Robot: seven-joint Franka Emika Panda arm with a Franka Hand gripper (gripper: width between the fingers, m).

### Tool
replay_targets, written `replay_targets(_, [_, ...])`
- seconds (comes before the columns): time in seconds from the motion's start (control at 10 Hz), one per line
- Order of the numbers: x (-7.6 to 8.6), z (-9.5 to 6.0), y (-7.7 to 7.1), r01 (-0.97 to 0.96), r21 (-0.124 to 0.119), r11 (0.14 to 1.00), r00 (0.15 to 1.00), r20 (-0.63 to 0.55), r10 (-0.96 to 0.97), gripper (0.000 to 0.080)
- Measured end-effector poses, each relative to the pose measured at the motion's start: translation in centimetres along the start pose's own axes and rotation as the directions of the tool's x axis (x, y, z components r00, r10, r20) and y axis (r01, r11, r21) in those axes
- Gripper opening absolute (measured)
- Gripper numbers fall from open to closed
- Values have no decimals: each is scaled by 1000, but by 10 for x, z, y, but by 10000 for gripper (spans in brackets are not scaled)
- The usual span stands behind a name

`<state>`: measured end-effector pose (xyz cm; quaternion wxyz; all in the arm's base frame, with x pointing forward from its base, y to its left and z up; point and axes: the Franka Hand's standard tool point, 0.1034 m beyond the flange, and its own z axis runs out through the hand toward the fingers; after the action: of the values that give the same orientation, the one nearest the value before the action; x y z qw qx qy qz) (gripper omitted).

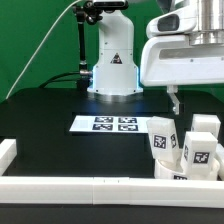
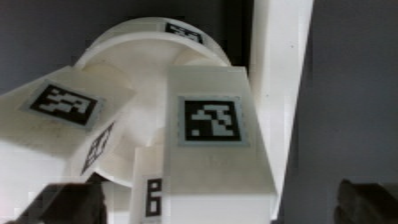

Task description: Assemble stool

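Note:
The stool's white tagged parts stand bunched at the exterior view's right front: one block leg [image 1: 163,138], another [image 1: 200,152] and a third behind it [image 1: 204,124]. My gripper [image 1: 177,106] hangs open just above and behind them, touching none. In the wrist view a leg with a square tag [image 2: 214,120] fills the middle, and my open gripper [image 2: 210,210] straddles it with dark fingertips [image 2: 54,205] on either side. Another tagged leg [image 2: 68,100] lies beside it, and a rounded white part [image 2: 157,45], possibly the seat, sits beyond. Nothing is held.
The marker board [image 1: 113,124] lies flat mid-table before the robot base [image 1: 112,60]. White border rails run along the front [image 1: 90,187] and the exterior view's left [image 1: 8,150]. In the wrist view, a rail [image 2: 285,60] passes close beside the legs.

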<state>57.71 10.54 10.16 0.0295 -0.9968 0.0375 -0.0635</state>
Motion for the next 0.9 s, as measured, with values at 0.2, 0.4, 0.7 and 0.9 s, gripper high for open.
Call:
replay_targets(0.2, [-1, 0, 2, -8, -6, 1000, 993, 117, 9, 649])
replay_targets(0.4, [7, 10, 2, -63, -28, 998, 990, 121, 66, 649])
replay_targets(0.7, [8, 15, 1, -70, -31, 997, 991, 114, 73, 649])
replay_targets(0.9, [6, 17, 0, -68, -31, 997, 992, 109, 71, 397])
